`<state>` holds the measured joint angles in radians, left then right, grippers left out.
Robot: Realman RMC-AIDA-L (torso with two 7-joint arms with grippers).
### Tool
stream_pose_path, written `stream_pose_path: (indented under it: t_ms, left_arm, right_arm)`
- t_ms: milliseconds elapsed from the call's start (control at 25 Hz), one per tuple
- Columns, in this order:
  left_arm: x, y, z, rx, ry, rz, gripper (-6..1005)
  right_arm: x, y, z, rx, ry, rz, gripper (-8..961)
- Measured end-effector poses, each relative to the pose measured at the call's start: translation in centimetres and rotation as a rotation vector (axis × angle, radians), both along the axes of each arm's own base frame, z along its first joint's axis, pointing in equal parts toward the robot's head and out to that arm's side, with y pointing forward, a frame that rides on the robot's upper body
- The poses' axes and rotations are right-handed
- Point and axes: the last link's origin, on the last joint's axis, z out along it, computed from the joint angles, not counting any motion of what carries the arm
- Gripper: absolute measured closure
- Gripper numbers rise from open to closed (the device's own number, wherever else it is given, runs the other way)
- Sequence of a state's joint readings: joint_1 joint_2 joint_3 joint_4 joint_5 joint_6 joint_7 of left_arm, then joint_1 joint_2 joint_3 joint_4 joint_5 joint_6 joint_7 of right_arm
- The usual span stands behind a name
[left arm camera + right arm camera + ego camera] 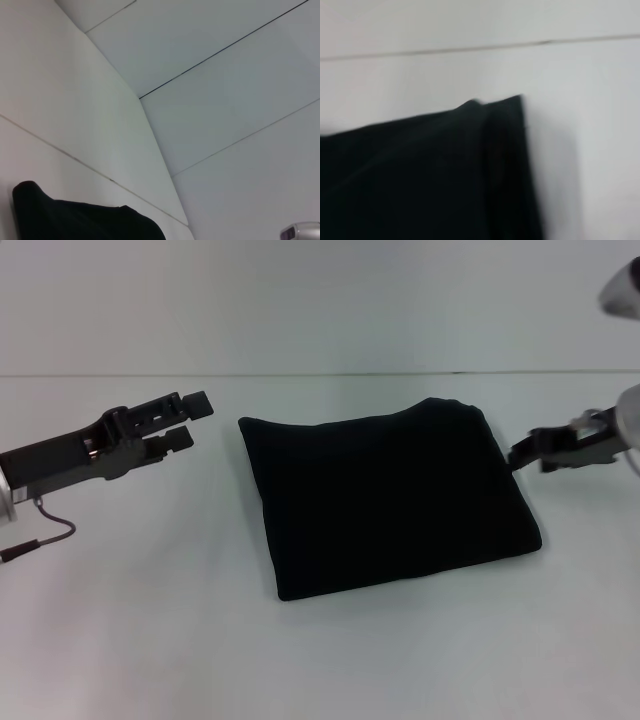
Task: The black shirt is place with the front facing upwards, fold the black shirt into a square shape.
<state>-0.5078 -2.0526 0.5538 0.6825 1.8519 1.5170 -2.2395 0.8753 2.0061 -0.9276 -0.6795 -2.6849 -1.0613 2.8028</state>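
Note:
The black shirt [385,495] lies folded into a compact, roughly square block in the middle of the white table [320,660], with no print showing. My left gripper [188,420] hovers just off the shirt's left edge, open and holding nothing. My right gripper [522,452] sits close to the shirt's right edge near its far corner, apart from the cloth as far as I can see. The left wrist view catches one corner of the shirt [75,220]. In the right wrist view, a folded corner of the shirt [420,175] shows from close by.
The table's back edge meets a pale wall [320,300] behind the shirt. A thin cable [55,530] hangs under my left arm. A silver part of the other arm [300,231] shows in a corner of the left wrist view.

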Motion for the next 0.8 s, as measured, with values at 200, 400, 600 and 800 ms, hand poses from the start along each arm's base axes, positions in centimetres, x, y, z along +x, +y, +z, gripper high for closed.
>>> stream_pose_path:
  t_ms: [200, 400, 600, 800]
  left_arm:
    - [-0.1, -0.4, -0.1, -0.023, 0.005, -0.008, 147]
    - [-0.7, -2.1, -1.8, -0.186, 0.058, -0.001, 154]
    - [-0.8, -3.5, -4.0, -0.253, 0.028, 0.034, 161]
    - [-1.3, -3.7, -7.8, -0.322, 0.041, 0.181, 168]
  right_arm:
    - [0.3, -0.7, 3.9, 0.097, 0.145, 0.051, 522]
    - [1.8, -4.8, 6.8, 0.248, 0.543, 0.288, 442]
    - [5.8, -9.4, 7.9, 0.408, 0.799, 0.355, 421]
    - [7.4, -11.4, 7.6, 0.458, 0.830, 0.351, 206]
